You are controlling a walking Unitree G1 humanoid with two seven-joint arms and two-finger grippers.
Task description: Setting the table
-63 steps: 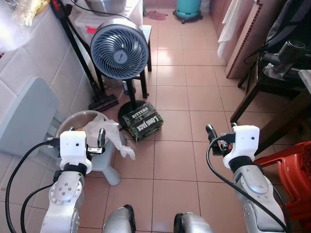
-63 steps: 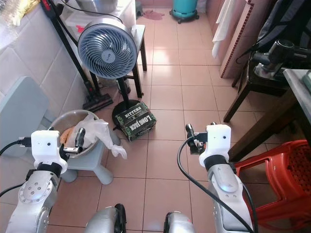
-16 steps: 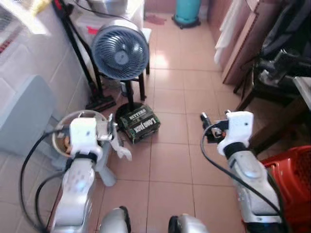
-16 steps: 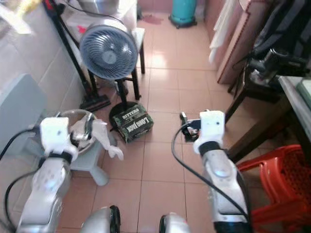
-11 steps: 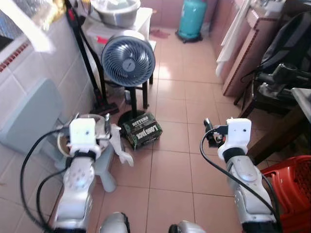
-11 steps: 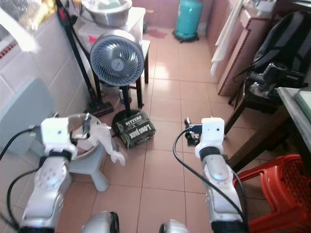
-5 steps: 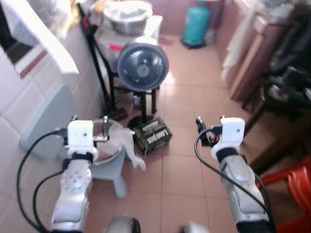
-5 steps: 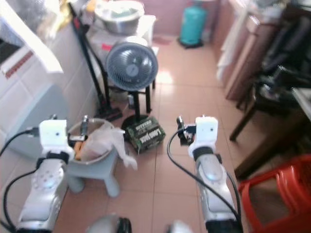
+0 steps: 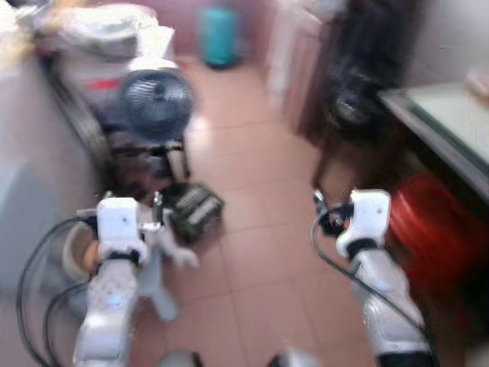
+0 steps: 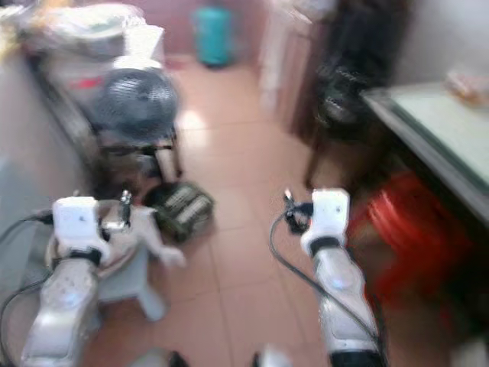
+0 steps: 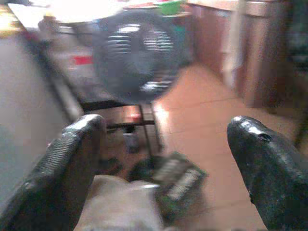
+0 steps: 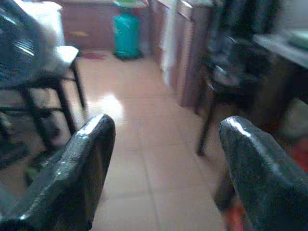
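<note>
Motion blur across both head views; details soft. Left gripper [image 11: 163, 159] raised in front of the body, fingers [image 11: 72, 163] spread wide with nothing between them. Right gripper [image 12: 163, 163] raised at like height, fingers [image 12: 86, 163] also wide apart and empty.

Beyond the left gripper: a round blue-grey fan [image 9: 157, 103] on a black stand, well ahead. Between fan and gripper, on the tile floor [image 9: 252, 252], a dark green box [image 9: 195, 212] with pale lettering too smeared to read. Just under the left gripper, a pale bowl-like basin [image 9: 76, 252] with a white plastic bag [image 9: 172, 248] draped over its rim, resting on a light grey stool [image 10: 141, 287].

Ahead of the right gripper and off to its outer side: the table [image 9: 447, 126], pale green top with a dark edge, well apart from both grippers. Something small sits at its far corner; cannot tell what. A red plastic stool [image 9: 428, 229] stands just beside the right arm, under the table edge. Dark furniture [image 10: 348, 84] behind it, piled with black things too blurred to name.

Far end of the room: a teal gas cylinder [image 12: 126, 33] on the floor, straight ahead between the two grippers. Metal basin [image 9: 111, 30] on a white stand behind the fan.
</note>
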